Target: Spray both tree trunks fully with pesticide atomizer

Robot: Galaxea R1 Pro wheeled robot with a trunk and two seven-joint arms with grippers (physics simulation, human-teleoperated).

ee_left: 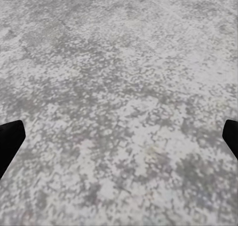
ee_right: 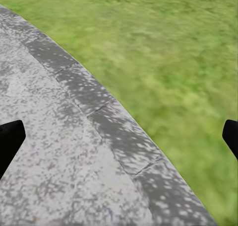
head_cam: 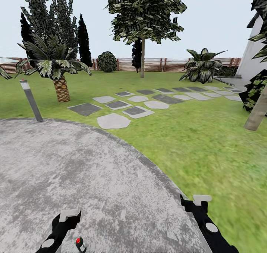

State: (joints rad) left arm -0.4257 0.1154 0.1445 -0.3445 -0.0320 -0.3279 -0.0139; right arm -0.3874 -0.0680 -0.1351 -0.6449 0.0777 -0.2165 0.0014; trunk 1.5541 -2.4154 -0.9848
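Over the near grey paving [head_cam: 85,179], the left gripper [ee_left: 119,141] and right gripper [ee_right: 119,139] hang with fingers apart, grass [head_cam: 207,149] stretching right toward a tree trunk [head_cam: 258,112].

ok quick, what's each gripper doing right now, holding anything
left gripper: open, empty, over the grey paving.
right gripper: open, empty, above the paving's edge beside the grass.

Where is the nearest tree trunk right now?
In the head view the tree trunk leans at the far right edge, rooted in the grass beyond the paved circle, right of the stepping stones.
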